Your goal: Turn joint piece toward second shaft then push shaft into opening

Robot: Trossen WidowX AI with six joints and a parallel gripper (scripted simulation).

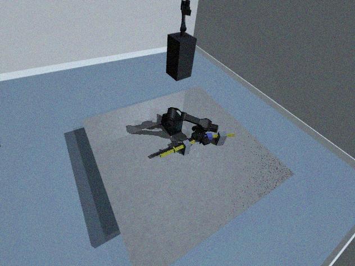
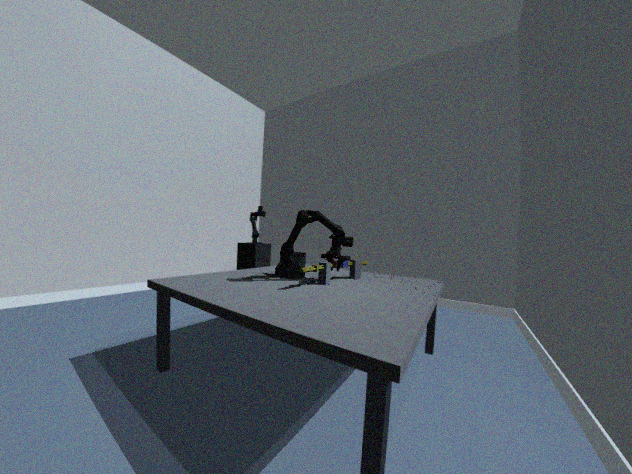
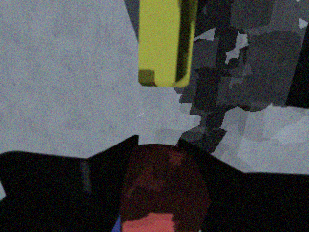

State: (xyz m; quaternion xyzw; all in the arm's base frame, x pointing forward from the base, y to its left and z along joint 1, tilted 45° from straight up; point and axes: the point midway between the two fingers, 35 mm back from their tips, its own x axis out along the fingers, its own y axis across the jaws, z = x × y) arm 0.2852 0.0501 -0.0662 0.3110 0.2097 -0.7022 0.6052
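Visibly: joint piece (image 3: pixel 164 184) dark red | tool (image 3: pixel 158 141) clamped on it

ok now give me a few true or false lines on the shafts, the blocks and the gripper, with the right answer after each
1. The gripper is shut on the red joint piece. True.
2. The sliding shaft is red. False: it is yellow.
3. In the wrist view, the sliding shaft's end is already between the gripper's fingers. False: it stops short of them, with a gap showing.
4. The blue piece lies between the gripper and the far block. True.
5. The near block is lying on the floor. False: it stands on the table.
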